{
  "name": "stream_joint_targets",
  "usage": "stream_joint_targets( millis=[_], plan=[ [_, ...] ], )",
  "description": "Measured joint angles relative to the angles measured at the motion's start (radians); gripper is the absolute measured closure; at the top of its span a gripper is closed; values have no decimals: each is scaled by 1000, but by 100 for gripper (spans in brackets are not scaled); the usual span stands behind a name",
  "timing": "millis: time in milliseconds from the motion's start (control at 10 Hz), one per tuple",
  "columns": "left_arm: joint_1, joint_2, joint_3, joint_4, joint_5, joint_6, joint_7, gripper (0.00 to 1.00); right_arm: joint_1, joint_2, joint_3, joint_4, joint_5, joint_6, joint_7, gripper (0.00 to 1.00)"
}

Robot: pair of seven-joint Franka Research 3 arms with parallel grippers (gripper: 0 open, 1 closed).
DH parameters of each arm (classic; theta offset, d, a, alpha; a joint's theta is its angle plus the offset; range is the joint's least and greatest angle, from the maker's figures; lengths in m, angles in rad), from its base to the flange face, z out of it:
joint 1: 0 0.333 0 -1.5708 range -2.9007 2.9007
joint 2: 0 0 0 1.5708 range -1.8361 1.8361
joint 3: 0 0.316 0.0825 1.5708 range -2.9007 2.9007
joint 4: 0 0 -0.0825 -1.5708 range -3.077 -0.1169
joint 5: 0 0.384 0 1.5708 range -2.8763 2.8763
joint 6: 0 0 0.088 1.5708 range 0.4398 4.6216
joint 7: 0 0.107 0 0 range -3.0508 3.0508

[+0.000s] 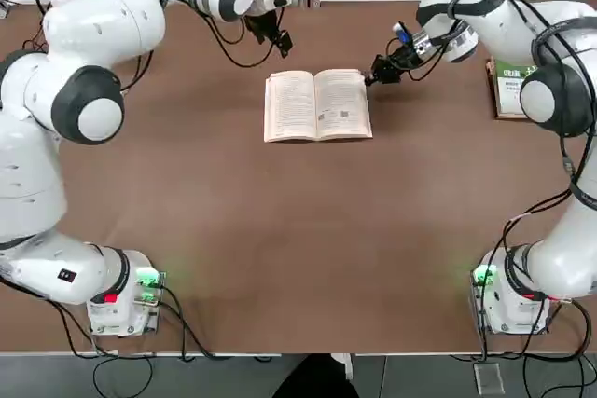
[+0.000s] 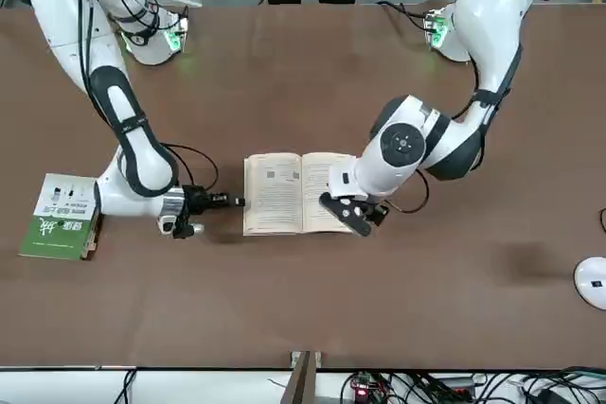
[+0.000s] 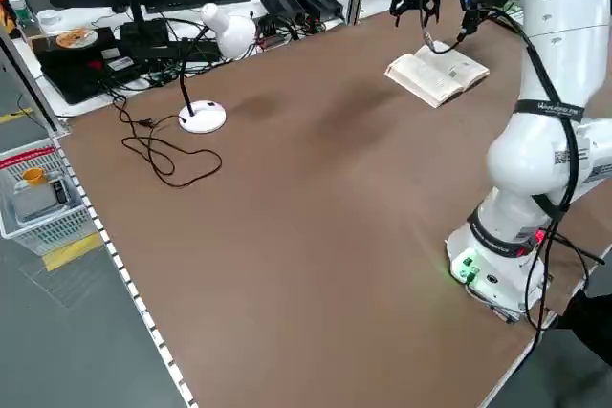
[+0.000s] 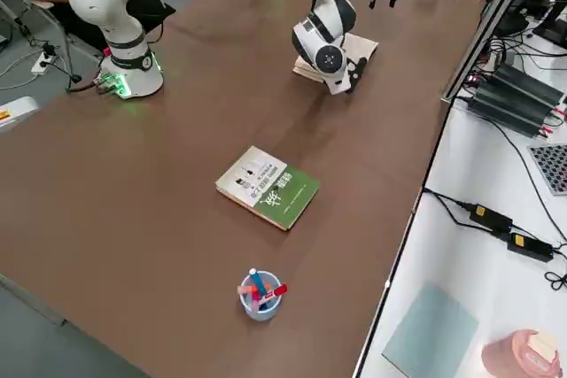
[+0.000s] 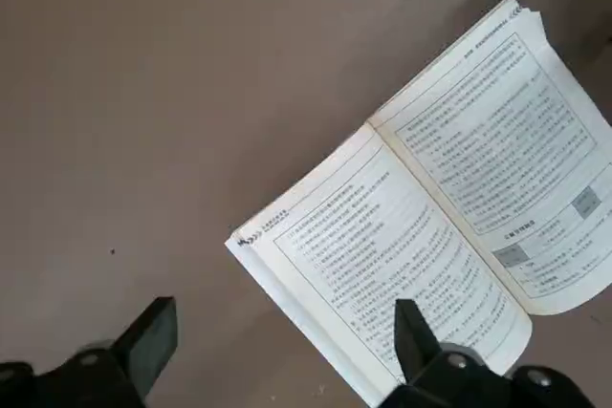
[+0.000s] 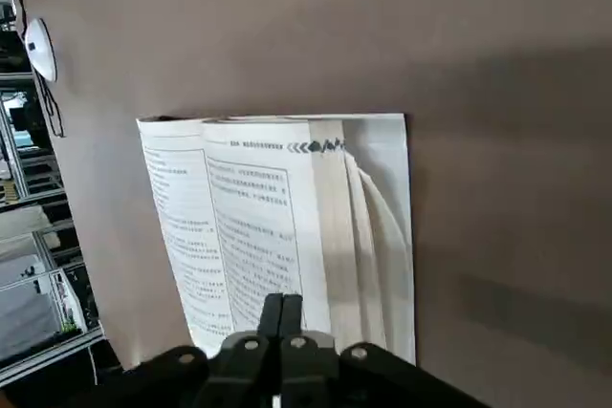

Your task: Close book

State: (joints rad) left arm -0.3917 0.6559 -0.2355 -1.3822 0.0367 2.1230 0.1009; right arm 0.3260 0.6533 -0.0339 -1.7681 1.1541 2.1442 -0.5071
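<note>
The book [image 1: 317, 104] lies open and flat on the brown table, cream text pages up. My right gripper [image 1: 373, 74] is low at the book's far right corner, its fingers shut with nothing between them. In the right wrist view the shut fingertips [image 6: 282, 311] reach over the edge of the book [image 6: 277, 226]. My left gripper [image 1: 279, 41] hangs above the table just beyond the book's far edge, fingers open and holding nothing. In the left wrist view the book [image 5: 449, 217] lies beyond the spread fingers [image 5: 151, 333].
A green-and-white covered book [image 1: 511, 86] lies near the table's right edge, with a cup of pens [image 4: 259, 294] farther along that side. A white desk lamp [image 3: 215, 74] stands on the left side.
</note>
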Motion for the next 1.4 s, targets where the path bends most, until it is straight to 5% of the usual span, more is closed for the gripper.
stream_joint_targets(
  millis=[1400],
  plan=[
    [-5,31,0,0,0,34,0,0,45,13,-3,-55,42,65,-67,99]
  ],
)
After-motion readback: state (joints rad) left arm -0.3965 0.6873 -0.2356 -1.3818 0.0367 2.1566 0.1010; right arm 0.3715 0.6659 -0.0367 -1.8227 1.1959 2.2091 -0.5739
